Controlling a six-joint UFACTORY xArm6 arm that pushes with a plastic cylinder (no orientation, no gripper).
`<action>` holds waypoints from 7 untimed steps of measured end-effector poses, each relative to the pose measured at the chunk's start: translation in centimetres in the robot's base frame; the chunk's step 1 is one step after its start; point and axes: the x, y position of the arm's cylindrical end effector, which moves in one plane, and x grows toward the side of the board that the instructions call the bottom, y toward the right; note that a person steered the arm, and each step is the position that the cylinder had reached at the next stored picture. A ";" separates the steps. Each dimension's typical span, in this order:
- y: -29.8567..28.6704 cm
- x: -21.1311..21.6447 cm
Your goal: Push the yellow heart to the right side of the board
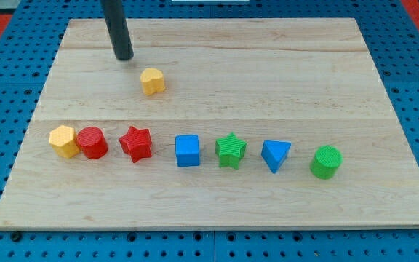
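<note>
Pale wooden board (pixel 217 44) on a blue pegboard carries the yellow heart (pixel 152 81) toward its far left, apart from the row of blocks nearer us. We have no pincer, only a rod; my tip (pixel 124 57) stands just up-left of the heart, not touching. It looks small, light and rigid (likely to slide or spin), so we judge a push square on its left face best.

My tip (pixel 124 57) stands near the view's top left, just up-left of the yellow heart (pixel 152 81), with a small gap between them. To the heart's right the table (pixel 282 80) is bare up to its right edge. Below, a row crosses the table: yellow hexagon (pixel 63 140) touching red cylinder (pixel 92 142), red star (pixel 137 143), blue cube (pixel 188 151), green star (pixel 230 151), blue triangle (pixel 275 154), green cylinder (pixel 326 161), with narrow gaps between the rest.
</note>
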 end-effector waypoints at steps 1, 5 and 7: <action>2.1 4.1; 20.9 0.6; 23.0 1.0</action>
